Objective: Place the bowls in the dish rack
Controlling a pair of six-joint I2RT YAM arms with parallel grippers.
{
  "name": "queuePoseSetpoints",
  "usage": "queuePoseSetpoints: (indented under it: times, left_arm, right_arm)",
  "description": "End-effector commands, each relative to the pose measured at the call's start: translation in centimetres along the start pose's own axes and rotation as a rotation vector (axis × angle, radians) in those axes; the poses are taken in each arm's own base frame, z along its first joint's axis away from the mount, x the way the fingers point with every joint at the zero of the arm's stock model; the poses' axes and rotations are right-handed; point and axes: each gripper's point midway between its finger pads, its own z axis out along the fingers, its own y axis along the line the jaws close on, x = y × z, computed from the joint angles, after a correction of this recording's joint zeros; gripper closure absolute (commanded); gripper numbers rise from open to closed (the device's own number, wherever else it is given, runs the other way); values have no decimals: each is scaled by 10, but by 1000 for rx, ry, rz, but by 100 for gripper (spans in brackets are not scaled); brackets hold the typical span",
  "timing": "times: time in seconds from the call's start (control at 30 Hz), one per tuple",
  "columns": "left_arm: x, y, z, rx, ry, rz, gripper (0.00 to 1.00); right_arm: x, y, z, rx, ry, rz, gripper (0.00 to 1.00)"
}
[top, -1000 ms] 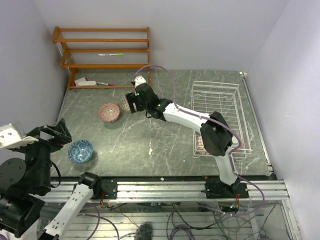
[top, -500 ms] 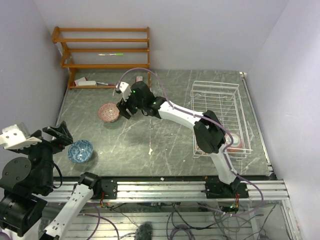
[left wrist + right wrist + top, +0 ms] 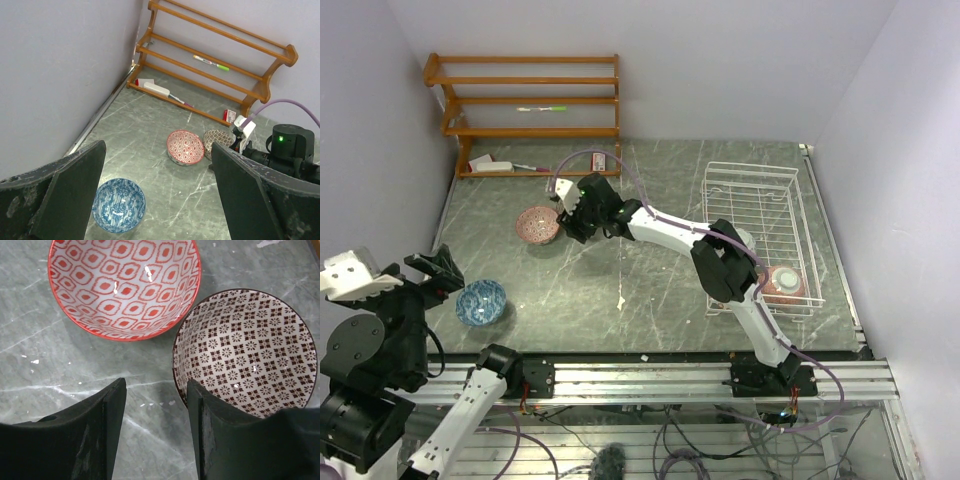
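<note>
Three bowls stand on the dark stone table. The red bowl (image 3: 125, 285) and the brown-patterned bowl (image 3: 245, 350) stand side by side, nearly touching. The blue bowl (image 3: 119, 205) stands alone at the near left. My right gripper (image 3: 157, 390) is open, low by the brown bowl's near left rim, with its right finger (image 3: 200, 410) over that rim. In the top view the right gripper (image 3: 570, 215) covers most of the brown bowl, next to the red bowl (image 3: 537, 224). My left gripper (image 3: 160, 200) is open and empty, high above the blue bowl (image 3: 481, 302). The white dish rack (image 3: 750, 165) holds a red-rimmed bowl (image 3: 785, 282).
An orange-brown wooden shelf (image 3: 530, 100) stands against the back left wall, with a green pen and small items on it. A small red-and-white box (image 3: 230, 116) lies by its foot. The right arm stretches across the table's middle. Walls close in at the left and back.
My right gripper has moved left and lower, from over the brown bowl to its side by the red bowl. The left arm has shifted slightly.
</note>
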Motion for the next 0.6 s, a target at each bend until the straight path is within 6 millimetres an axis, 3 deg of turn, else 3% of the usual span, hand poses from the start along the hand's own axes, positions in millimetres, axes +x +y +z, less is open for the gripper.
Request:
queuePoseSetpoints:
  times: [0.0, 0.07, 0.47, 0.5, 0.57]
  left_arm:
    - [1, 0, 2, 0, -6, 7, 2]
    - [1, 0, 3, 2, -5, 8, 2]
    - [-2, 2, 1, -6, -10, 14, 2]
    - [-2, 2, 1, -5, -11, 13, 2]
    - [-3, 3, 0, -6, -11, 10, 2]
  right_arm:
    - [3, -12, 0, 54, 9, -20, 53]
    - [5, -19, 2, 91, 9, -18, 59]
    - [13, -29, 15, 129, 34, -37, 60]
    - [12, -29, 14, 132, 31, -32, 61]
    - [10, -29, 12, 136, 21, -22, 73]
